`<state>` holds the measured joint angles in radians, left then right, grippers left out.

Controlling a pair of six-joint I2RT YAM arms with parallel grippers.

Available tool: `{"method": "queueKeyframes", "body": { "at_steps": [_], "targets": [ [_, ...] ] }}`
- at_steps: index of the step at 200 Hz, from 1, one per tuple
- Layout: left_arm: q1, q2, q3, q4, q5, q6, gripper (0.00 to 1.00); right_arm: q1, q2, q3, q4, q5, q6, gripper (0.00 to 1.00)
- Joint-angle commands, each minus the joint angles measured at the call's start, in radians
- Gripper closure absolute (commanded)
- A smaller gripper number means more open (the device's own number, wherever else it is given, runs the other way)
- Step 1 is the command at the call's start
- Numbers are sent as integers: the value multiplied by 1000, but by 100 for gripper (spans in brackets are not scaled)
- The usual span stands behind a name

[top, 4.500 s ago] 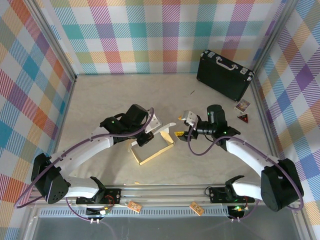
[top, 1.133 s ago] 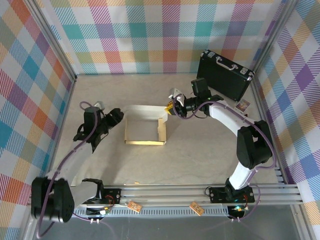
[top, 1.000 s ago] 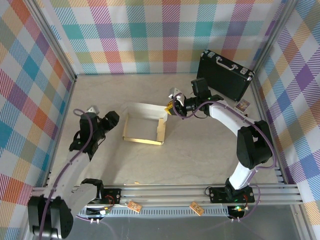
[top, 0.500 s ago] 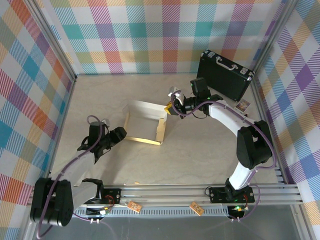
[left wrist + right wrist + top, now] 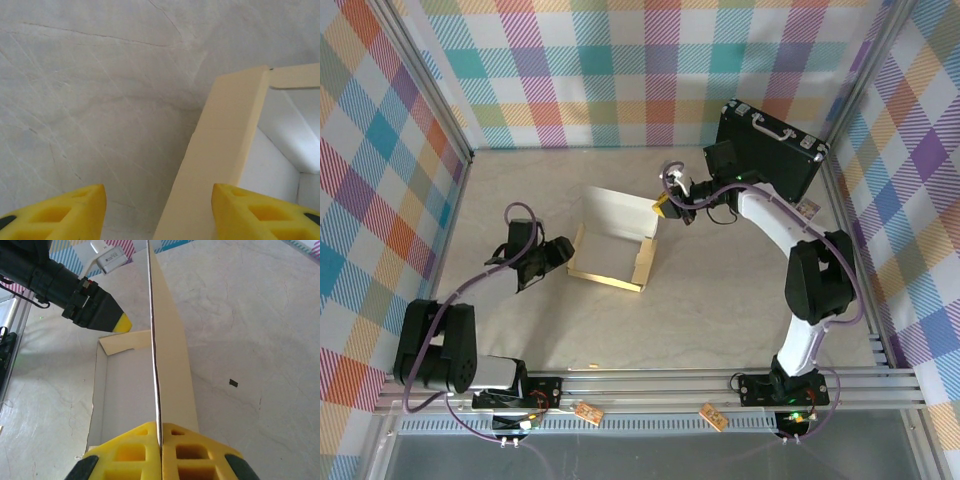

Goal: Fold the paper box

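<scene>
Pinching the paper box's (image 5: pixel 613 216) raised flap tight in the right gripper (image 5: pixel 161 439); hovering the left gripper (image 5: pixel 159 212) spread open around the box's side wall, not clamped.

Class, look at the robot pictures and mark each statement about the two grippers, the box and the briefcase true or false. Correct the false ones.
1. The right gripper is shut on a thin panel of the box. True.
2. The left gripper is clamped on the briefcase. False: its jaws are open at the box's left wall.
3. The briefcase lies flat in the middle of the table. False: it stands on edge near the far right corner, handle up.
4. The inside of the box is white. True.
5. The box is closed, with its lid down. False: the panel is raised and the inside is open to view.
</scene>
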<state>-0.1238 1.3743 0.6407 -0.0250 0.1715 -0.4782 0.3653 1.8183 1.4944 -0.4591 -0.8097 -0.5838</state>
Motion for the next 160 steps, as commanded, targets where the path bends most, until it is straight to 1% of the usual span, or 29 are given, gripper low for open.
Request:
{"method": "queueKeyframes", "body": {
  "at_steps": [1,15,33,65,86,102,112,125,142,160],
  "targets": [
    [-10,35,43,-30,-21,42,43,-21,29,23,-68,-39,-30,100],
    [-8,50,64,-32,-37,44,43,-29,42,38,-73,-47,-28,100],
    [3,33,89,-45,-63,27,42,-32,60,57,-88,-45,-32,100],
    [64,-30,140,-80,-153,-40,39,-33,66,56,-96,-44,-61,100],
    [105,-28,208,-98,-123,-44,38,-34,65,55,-101,-39,-77,100],
    [116,1,265,-118,-101,-32,39,-34,66,53,-99,-39,-77,100],
    [117,24,280,-91,-68,-17,39,-33,66,52,-96,-44,-74,100],
    [118,54,273,-12,10,-18,41,-33,63,46,-89,-53,-74,100],
    [119,100,254,157,159,-37,45,-33,62,38,-77,-57,-74,100],
    [116,161,272,254,275,-59,49,-32,64,35,-78,-57,-74,100]
  ]
}}
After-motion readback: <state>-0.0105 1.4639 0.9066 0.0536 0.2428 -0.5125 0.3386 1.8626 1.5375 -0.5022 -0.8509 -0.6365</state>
